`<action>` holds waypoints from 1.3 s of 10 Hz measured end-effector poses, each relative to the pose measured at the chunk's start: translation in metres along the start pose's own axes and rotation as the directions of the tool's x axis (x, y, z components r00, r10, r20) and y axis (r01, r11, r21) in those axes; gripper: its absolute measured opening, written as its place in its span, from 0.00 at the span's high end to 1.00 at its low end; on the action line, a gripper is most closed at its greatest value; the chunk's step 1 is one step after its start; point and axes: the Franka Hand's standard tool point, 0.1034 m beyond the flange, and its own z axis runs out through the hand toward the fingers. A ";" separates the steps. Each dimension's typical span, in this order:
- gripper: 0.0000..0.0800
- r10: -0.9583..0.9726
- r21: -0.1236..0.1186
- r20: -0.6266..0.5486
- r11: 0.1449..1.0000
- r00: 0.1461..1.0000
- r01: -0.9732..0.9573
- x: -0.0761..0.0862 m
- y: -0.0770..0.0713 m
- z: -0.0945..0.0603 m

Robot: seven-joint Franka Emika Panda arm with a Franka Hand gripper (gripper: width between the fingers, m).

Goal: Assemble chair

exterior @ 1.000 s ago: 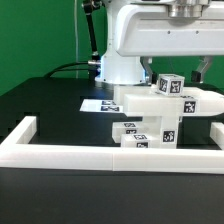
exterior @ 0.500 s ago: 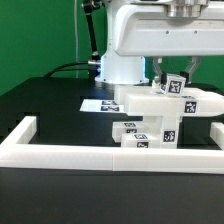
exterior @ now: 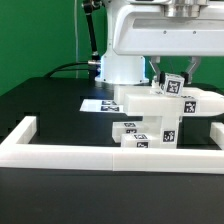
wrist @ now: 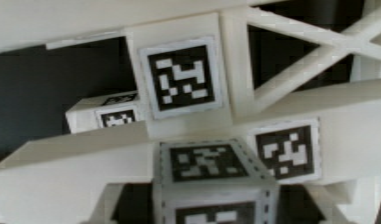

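**Closing on the top block: hand now clamped where it stood apart a second ago**

A second ago the two fingers stood apart on either side of the tagged block (exterior: 175, 86). Now the hand (exterior: 175, 78) is clamped on that block, one finger against each side. The block's tag sits in about the same place as it did then. Half a second ago the grip looked just as it does now, and nothing else in the scene has shifted.

The chair (exterior: 148, 101) is a cluster of white blocky pieces on the black table (exterior: 50, 100), right of centre in the exterior view. It lies just on the far side of the border frame (exterior: 70, 150). The tagged block stands on top of a wide flat piece, and smaller tagged pieces lie under and in front of that piece, toward the near side. The pieces overlap too much to give a sure count of them.

Counted: one arm (exterior: 125, 45), one hand and one border frame. There is also one marker board (exterior: 98, 104), lying flat on the table to the exterior view's left of the chair. In the wrist view the chair fills the picture at close range, and six tags (wrist: 178, 75) can be counted on its white bars and blocks.
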 end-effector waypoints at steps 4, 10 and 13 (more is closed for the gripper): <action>0.64 0.361 0.000 0.000 0.933 0.933 -0.361 0.000 0.009 0.000; 0.64 0.739 0.014 -0.001 0.674 0.674 -0.739 0.002 0.013 0.000; 0.51 0.757 0.014 -0.001 0.654 0.654 -0.757 0.002 0.013 0.000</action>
